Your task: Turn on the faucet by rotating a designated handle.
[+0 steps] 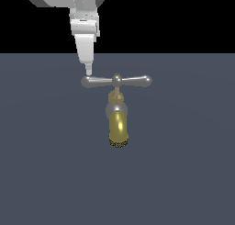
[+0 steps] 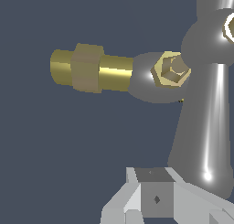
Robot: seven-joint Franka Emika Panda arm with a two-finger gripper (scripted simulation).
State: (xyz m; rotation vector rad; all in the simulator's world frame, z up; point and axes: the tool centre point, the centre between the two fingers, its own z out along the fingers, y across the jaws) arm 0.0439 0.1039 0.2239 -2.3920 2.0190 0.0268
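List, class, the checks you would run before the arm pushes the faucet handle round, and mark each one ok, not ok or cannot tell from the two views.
1. Pincer sits at the handle end on the exterior view's left: ok.
2. Pincer tip touches the handle: cannot tell.
3. Pincer open or shut: cannot tell.
4. Handle lies level across the faucet: ok.
5. Pincer is clear of the gold spout: ok.
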